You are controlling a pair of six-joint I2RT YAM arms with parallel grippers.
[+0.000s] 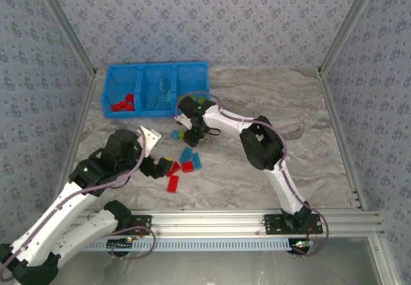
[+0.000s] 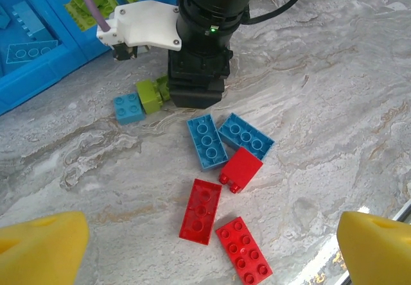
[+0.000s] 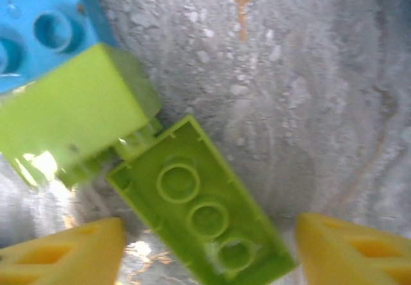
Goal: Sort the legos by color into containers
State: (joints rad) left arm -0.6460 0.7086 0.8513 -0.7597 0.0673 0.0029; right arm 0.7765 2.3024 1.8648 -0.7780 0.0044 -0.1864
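The containers (image 1: 156, 67) stand as one blue tray at the back left. Red legos (image 1: 123, 104) lie in its left bin and light blue ones (image 2: 29, 52) in the middle bin. My right gripper (image 3: 209, 251) is open, low over the table, its yellow fingers (image 3: 64, 253) on either side of an upside-down yellow-green lego (image 3: 202, 217). A second green lego (image 3: 70, 121) and a blue one (image 3: 38, 34) lie beside it. My left gripper (image 2: 212, 250) is wide open above two flat red legos (image 2: 200, 210). A red lego on its side (image 2: 241, 168) and two blue legos (image 2: 207, 141) lie just beyond.
The right arm's black wrist (image 2: 196, 73) stands close behind the loose pile (image 1: 185, 163). Yellow-green legos (image 2: 96, 2) lie in the right bin. The marble table (image 1: 289, 105) stretches to the right, and patterned walls close the back and both sides.
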